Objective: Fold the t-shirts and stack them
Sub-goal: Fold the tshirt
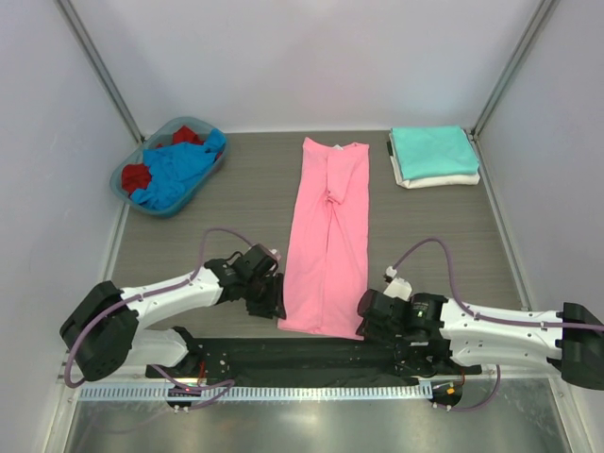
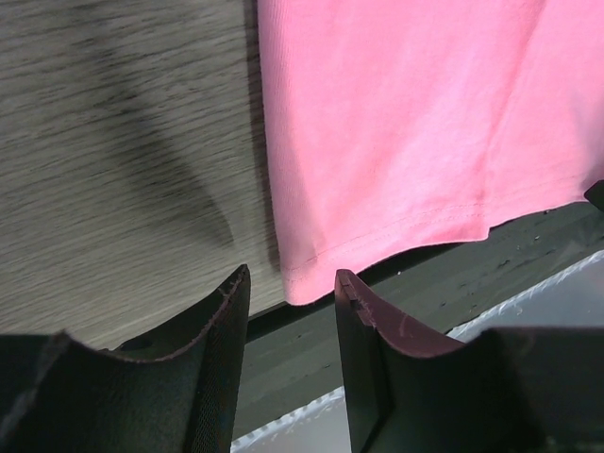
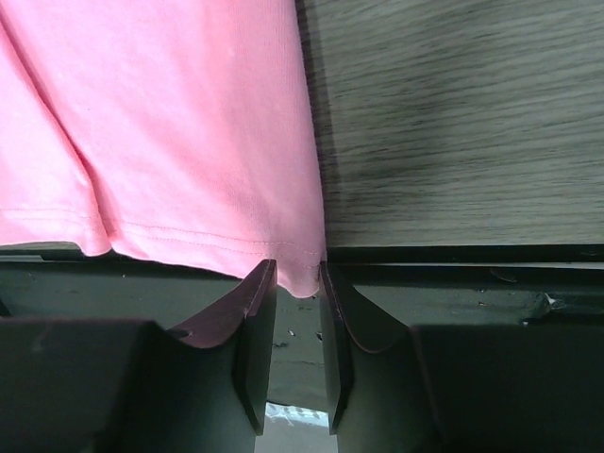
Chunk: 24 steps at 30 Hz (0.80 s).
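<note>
The pink shirt [image 1: 327, 245] lies flat on the grey wood table [image 1: 236, 198], with pale walls [image 1: 311, 57] around. The left gripper [image 2: 293, 278] stands open at one near corner. The right gripper [image 3: 298, 269] hugs the other corner, but I cannot tell if it pinches.

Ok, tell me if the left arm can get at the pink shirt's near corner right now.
Probably yes. The left gripper is open right at the hem corner of the pink t-shirt, with only bare table beside it and nothing lying in between.
</note>
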Motion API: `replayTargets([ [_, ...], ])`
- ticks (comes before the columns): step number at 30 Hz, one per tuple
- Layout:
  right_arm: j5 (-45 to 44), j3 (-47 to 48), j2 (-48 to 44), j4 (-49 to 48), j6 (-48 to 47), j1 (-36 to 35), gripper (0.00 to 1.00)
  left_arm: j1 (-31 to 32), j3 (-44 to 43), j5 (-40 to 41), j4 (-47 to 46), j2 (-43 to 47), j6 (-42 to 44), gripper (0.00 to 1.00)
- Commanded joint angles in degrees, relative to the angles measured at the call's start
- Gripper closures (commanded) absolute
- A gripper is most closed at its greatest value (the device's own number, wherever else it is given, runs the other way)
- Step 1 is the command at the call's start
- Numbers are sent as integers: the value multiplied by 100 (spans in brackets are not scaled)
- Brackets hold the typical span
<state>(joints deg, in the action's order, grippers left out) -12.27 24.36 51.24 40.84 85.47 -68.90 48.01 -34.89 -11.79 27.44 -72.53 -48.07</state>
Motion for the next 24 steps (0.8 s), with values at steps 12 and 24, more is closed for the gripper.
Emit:
replayTargets([
  [12,50,-221,-290,-15,22,-27,77,218,237,-130,-336,-15,-290,59],
  [24,15,-274,-518,91,31,-27,99,244,246,-174,-415,2,-387,100],
])
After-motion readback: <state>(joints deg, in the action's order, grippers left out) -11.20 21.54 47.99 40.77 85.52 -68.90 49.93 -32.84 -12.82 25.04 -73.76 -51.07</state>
